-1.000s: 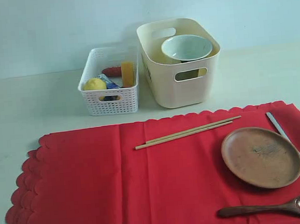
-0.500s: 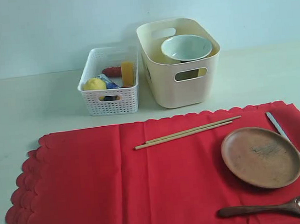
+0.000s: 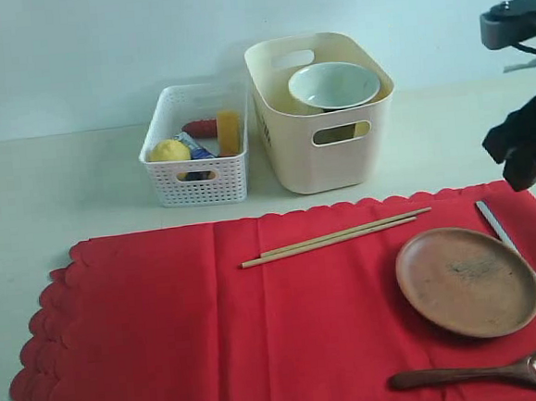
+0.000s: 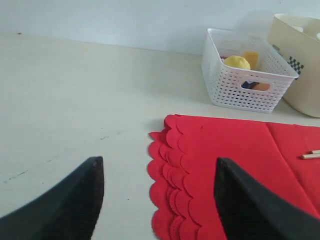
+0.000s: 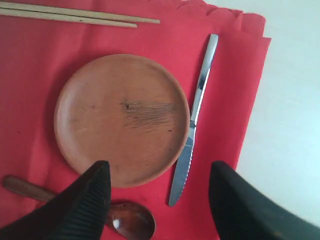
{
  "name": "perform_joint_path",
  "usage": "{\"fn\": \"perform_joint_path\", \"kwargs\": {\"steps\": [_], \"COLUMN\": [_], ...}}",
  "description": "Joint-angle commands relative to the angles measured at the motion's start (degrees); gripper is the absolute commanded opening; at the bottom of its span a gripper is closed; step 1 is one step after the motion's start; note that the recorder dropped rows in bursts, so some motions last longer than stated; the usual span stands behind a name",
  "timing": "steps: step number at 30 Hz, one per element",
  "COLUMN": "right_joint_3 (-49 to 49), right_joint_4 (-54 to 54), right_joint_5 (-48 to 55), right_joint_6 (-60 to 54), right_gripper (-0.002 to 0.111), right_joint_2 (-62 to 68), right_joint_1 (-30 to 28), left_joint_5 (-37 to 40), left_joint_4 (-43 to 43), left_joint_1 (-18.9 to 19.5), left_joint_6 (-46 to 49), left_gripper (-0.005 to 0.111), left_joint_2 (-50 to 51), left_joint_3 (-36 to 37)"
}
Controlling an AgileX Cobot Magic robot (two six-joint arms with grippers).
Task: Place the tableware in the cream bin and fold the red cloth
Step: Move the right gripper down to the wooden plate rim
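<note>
The red cloth lies spread flat on the table. On it rest the wooden chopsticks, the brown plate, the silver knife and the dark wooden spoon. The pale bowl sits inside the cream bin. My right gripper is open, hanging above the knife, the plate and the spoon; its arm shows at the right edge. My left gripper is open, facing toward the cloth's scalloped left edge.
A white perforated basket left of the cream bin holds a lemon, a cheese block and other food. Bare table surrounds the cloth, and a pale wall stands behind.
My right arm has come down into the exterior view at the right edge, above the knife. Nothing on the cloth has moved.
</note>
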Motion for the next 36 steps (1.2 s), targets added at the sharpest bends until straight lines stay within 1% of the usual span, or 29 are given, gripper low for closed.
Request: {"fn": "perform_joint_path", "kwargs": {"steps": [1,5,10,12,17,20,23,25,30,36], "right_joint_3": [2.95,3.17,3.17,3.17,2.80,1.38,0.10,-0.50,-2.10,-2.39], "right_joint_4": [5.28,11.91,13.47,15.63,20.60,21.13,24.24,25.95,26.35,27.69], "right_joint_5": [-4.38,-4.49,-6.40,-7.66,-8.36,-8.00,-7.67,-7.01,-5.57,-4.07], "right_joint_6": [-4.21,-9.63,-12.58,-15.83,-21.86,-21.88,-23.62,-25.00,-25.00,-26.07], "right_gripper": [0.057,0.057,0.057,0.057,0.057,0.057,0.056,0.055,0.051,0.045], "right_joint_2": [2.08,6.52,12.48,16.02,22.28,25.68,28.44,29.88,32.13,32.27], "right_joint_1": [-6.07,-9.80,-13.30,-15.86,-18.98,-18.98,-18.85,-18.85,-18.85,-18.85], "left_joint_5": [-0.37,-0.37,-0.37,-0.37,-0.37,-0.37,-0.37,-0.37,-0.37,-0.37], "left_joint_4": [-0.37,-0.37,-0.37,-0.37,-0.37,-0.37,-0.37,-0.37,-0.37,-0.37], "left_joint_1": [0.19,0.19,0.19,0.19,0.19,0.19,0.19,0.19,0.19,0.19], "left_joint_6": [-0.32,-0.32,-0.32,-0.32,-0.32,-0.32,-0.32,-0.32,-0.32,-0.32], "left_gripper": [0.062,0.062,0.062,0.062,0.062,0.062,0.062,0.062,0.062,0.062], "left_joint_2": [-0.26,-0.26,-0.26,-0.26,-0.26,-0.26,-0.26,-0.26,-0.26,-0.26], "left_joint_3": [0.13,0.13,0.13,0.13,0.13,0.13,0.13,0.13,0.13,0.13]}}
